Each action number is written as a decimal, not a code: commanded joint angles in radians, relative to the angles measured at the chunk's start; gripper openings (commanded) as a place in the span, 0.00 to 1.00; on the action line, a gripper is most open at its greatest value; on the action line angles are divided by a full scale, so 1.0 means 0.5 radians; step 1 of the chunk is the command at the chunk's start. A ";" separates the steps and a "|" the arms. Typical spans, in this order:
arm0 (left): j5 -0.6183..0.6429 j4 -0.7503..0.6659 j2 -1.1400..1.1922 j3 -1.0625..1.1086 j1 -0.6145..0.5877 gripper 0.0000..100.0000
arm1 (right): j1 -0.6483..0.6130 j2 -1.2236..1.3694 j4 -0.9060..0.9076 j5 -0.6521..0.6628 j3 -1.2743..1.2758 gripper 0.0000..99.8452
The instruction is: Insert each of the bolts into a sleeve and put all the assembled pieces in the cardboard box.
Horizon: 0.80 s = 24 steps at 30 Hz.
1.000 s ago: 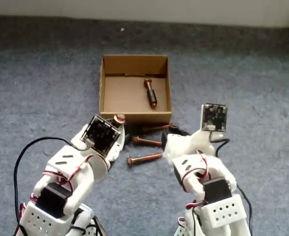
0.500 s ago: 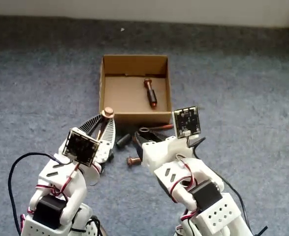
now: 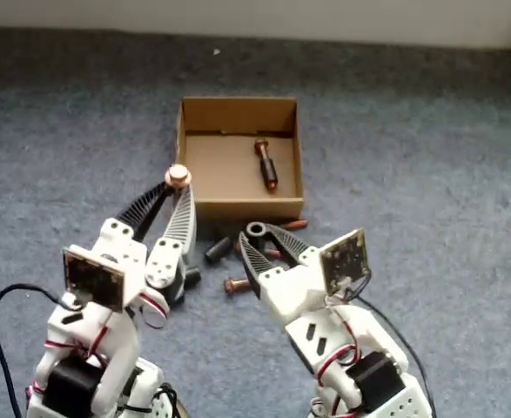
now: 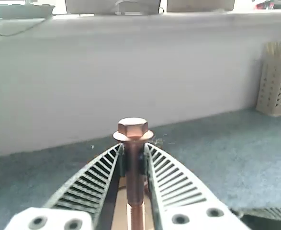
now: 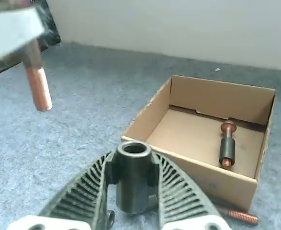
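- The left tool is clamping a copper-coloured bolt left of centre in the high view. The flanged head is poking above the fingertips, just beside the front-left corner of the cardboard box.
- In the left wrist view the bolt is standing upright mid-frame, with the left tool closing on its shank just under the head.
- The right tool is gripping a dark sleeve at the centre of the high view, its open bore facing up, near the box's front wall.
- In the right wrist view the sleeve is sitting at lower centre in the right tool. The held bolt is hanging at upper left, well apart from the sleeve's mouth.
- One assembled piece is lying inside the box, toward its right side.
- A loose bolt and a loose sleeve are lying on the grey tabletop between the two tools. A second bolt is lying just beside the box's front wall.
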 commanded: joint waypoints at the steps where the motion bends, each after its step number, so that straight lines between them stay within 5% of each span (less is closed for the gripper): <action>1: 0.077 -0.058 -0.023 -0.278 0.146 0.01 | -0.084 -0.035 -0.097 0.040 -0.002 0.00; 10: 0.077 -0.009 -0.038 -0.351 0.471 0.01 | -0.388 -0.075 -0.342 0.503 0.100 0.00; 24: 0.077 0.098 -0.041 -0.342 0.548 0.01 | -0.388 -0.075 -0.710 0.534 0.222 0.00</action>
